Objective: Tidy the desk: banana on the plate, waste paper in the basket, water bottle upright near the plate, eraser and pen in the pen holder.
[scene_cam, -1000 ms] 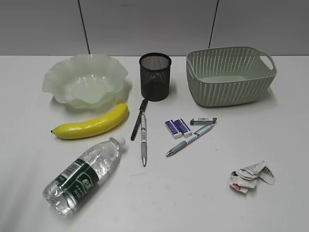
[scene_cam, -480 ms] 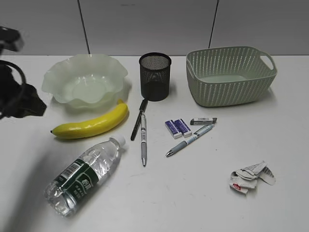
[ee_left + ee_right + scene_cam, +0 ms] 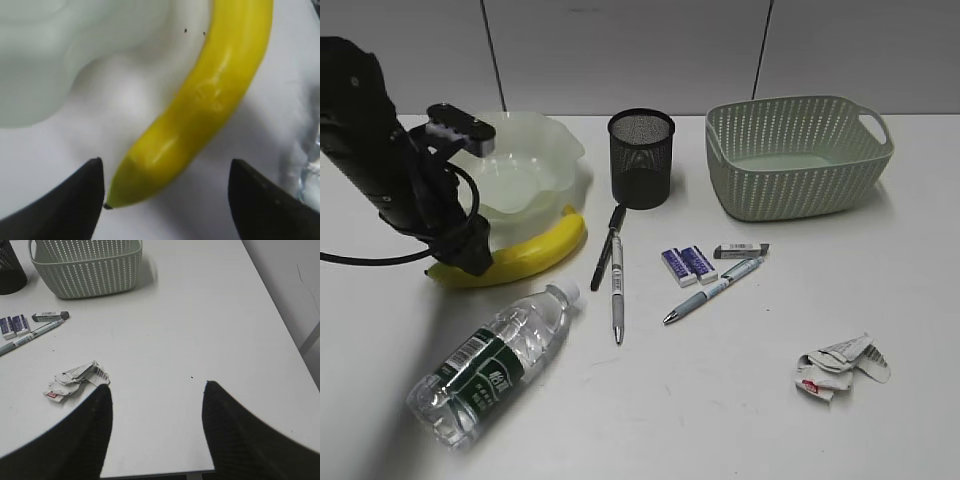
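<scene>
The yellow banana (image 3: pixel 542 245) lies on the desk (image 3: pixel 720 400) in front of the pale green plate (image 3: pixel 535 150). My left gripper (image 3: pixel 470 256) hovers over its left end. In the left wrist view the left gripper (image 3: pixel 166 167) is open, the banana (image 3: pixel 215 95) tip lying between the fingers close to the left one, unheld. The water bottle (image 3: pixel 495 360) lies on its side. The pens (image 3: pixel 616 290) and erasers (image 3: pixel 688 265) lie mid-desk, before the pen holder (image 3: pixel 642 155). Waste paper (image 3: pixel 840 367) sits front right, the basket (image 3: pixel 795 155) behind. My right gripper (image 3: pixel 157 387) is open over bare desk.
In the right wrist view the waste paper (image 3: pixel 75 380) lies just left of the fingers, and the desk's front edge and right edge are close. The plate's rim (image 3: pixel 50 50) is immediately beside the banana. The bottle (image 3: pixel 312 165) lies just in front of the left gripper.
My left arm has swung in from the left edge and now stands over the banana's left end, hiding part of the plate. Nothing on the desk has moved.
</scene>
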Tool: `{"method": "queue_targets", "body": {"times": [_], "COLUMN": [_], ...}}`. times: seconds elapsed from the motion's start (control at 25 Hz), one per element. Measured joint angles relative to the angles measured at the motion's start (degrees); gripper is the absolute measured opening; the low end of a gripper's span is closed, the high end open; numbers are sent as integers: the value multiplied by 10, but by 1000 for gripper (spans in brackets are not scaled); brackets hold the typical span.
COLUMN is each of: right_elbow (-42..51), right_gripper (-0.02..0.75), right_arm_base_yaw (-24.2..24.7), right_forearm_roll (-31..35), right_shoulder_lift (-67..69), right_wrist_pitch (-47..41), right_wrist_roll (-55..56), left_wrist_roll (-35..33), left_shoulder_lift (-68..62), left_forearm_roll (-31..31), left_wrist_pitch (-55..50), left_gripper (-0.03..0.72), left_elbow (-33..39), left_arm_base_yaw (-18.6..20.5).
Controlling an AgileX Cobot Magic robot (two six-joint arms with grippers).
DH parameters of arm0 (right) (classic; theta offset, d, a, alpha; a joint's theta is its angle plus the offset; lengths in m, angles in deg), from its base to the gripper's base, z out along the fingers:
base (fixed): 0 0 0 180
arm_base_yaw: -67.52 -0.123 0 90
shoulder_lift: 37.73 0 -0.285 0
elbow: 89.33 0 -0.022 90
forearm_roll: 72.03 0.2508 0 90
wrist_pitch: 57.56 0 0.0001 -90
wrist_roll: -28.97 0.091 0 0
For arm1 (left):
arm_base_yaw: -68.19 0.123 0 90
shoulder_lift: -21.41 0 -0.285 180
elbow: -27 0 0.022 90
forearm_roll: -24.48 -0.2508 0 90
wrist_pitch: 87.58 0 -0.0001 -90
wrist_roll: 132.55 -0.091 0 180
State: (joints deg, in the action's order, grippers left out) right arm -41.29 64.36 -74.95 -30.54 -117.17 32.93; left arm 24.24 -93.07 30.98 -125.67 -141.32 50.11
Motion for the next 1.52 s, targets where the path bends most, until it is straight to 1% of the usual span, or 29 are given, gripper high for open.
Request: {"method": "queue_targets", "body": {"times": [0.16, 0.32, 0.4, 0.48, 0.52, 0.6, 0.64, 0.68, 0.8, 0.92, 1.04, 1.16, 1.24, 1.32, 1.44, 1.52], "right_elbow": [0, 0, 0, 0, 0, 0, 0, 0, 0, 0, 0, 0, 0, 0, 0, 0], "right_gripper": [456, 456, 456, 456, 456, 456, 456, 456, 456, 456, 456, 456, 456, 456, 456, 456], "right_arm_base_yaw": [0, 0, 0, 0, 0, 0, 0, 0, 0, 0, 0, 0, 0, 0, 0, 0], "right_forearm_roll": [0, 0, 0, 0, 0, 0, 0, 0, 0, 0, 0, 0, 0, 0, 0, 0], "right_shoulder_lift": [0, 0, 0, 0, 0, 0, 0, 0, 0, 0, 0, 0, 0, 0, 0, 0], "right_wrist_pitch": [0, 0, 0, 0, 0, 0, 0, 0, 0, 0, 0, 0, 0, 0, 0, 0], "right_wrist_roll": [0, 0, 0, 0, 0, 0, 0, 0, 0, 0, 0, 0, 0, 0, 0, 0], "left_wrist_roll": [-1, -1, -1, -1, -1, -2, -3, -3, -7, -32, -41, -40, -35, -32, -21, -11], "left_shoulder_lift": [-37, -64, -75, -83, -86, -88, -88, -88, -84, -70, -48, -8, 25, 62, 100, 104], "left_forearm_roll": [-6, -8, -9, -10, -11, -14, -14, -15, -26, -30, -31, -28, -29, -29, -26, -18], "left_wrist_pitch": [1, 21, 29, 35, 37, 38, 38, 38, 29, 18, 18, 19, 25, 43, 92, 125], "left_gripper": [580, 576, 560, 518, 484, 400, 343, 307, 312, 312, 312, 312, 312, 312, 312, 312], "left_elbow": [-17, -19, -20, -20, -21, -22, -23, -23, -23, -23, -26, -33, -38, -40, -41, -41], "left_arm_base_yaw": [0, 0, 0, 0, 0, 0, 0, -2, -17, -49, -79, -87, -81, -64, -17, 22]}}
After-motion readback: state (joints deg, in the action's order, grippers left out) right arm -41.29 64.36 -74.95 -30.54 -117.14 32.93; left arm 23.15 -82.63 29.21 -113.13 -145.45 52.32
